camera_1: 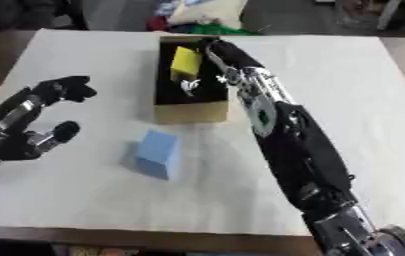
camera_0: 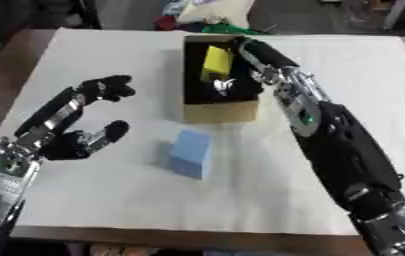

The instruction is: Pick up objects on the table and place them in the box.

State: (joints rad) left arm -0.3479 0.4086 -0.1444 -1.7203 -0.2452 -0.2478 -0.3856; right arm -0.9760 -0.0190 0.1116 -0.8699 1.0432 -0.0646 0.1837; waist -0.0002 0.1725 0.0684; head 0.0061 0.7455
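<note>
The surface [camera_0: 345, 65] before you is covered in a plain white sheet, with a brown edge showing along its left side and near rim. Your right arm reaches in from the lower right and stretches diagonally up across it to the box [camera_0: 220, 111], which stands at the far middle of the surface. The box is brown cardboard, open at the top, with a dark inside; its near wall faces you as a plain tan panel.

Your right robot hand [camera_0: 256, 50] is over the far right part of the box. Its fingers and thumb are apart, with the yellow block between them.

Your left robot hand [camera_0: 74, 125] sits at the left of the surface, well apart from the box, with palm turned inward, the fingers [camera_0: 109, 87] bent only lightly and spread away from the thumb [camera_0: 109, 132], holding nothing.

The light blue block [camera_0: 188, 154] rests on the surface just in front of the box, between your two arms and touching neither. It looks like a plain cube-like block, its top face paler than its shaded near side.

Above the box, a yellow block [camera_0: 216, 62] is held in your right hand, slightly tilted. Just below it shows a shiny metal part of your right hand's thumb.
</note>
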